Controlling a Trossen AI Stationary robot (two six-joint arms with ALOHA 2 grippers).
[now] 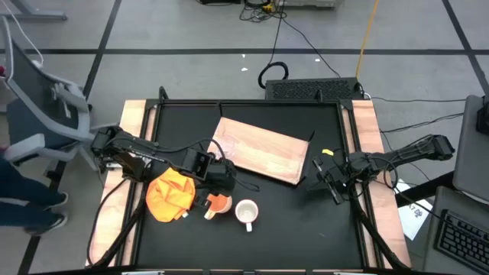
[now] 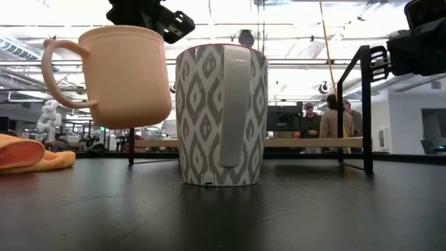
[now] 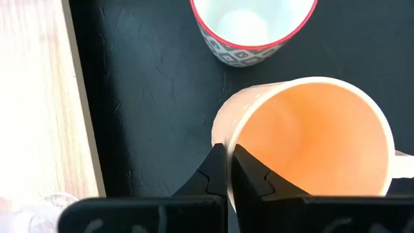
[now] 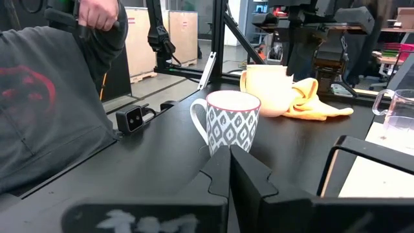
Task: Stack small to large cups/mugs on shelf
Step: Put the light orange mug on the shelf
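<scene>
Mug of yellow-orange plastic with a loop handle (image 3: pixel 310 139) is the piece in hand: the left tool (image 3: pixel 228 169) has its fingers pinched together on the rim wall, one inside and one outside, and the low view shows the mug (image 2: pixel 120 75) lifted clear of the black bench (image 1: pixel 283 221), tilted a little. Just beside it stands the white handled mug with a grey diamond pattern and a red lip (image 2: pixel 220 115), upright on the bench. The light-wood board that serves as the shelf (image 1: pixel 261 149) lies near, on the far side of the left tool. A tiny clear glass cup (image 4: pixel 397 115) seems to stand on the board's edge, though only part of it shows. An orange-yellow cloth (image 1: pixel 170 194) lies crumpled on the bench beside the left arm.

The right tool (image 4: pixel 229 165) waits with its fingers closed and empty, low over the bench at the right edge, pointing toward the patterned mug.

The step in hand looks like carrying the yellow-orange mug to the shelf. A rim pinch lets a mug swing, so a slow, level carry would suit. The mug should be raised enough to pass the patterned mug's lip and the board's edge, then brought down upright and flat on the wood before the fingers part. The landing spot should stay clear of the glass cup, which would tip easily if nudged.
</scene>
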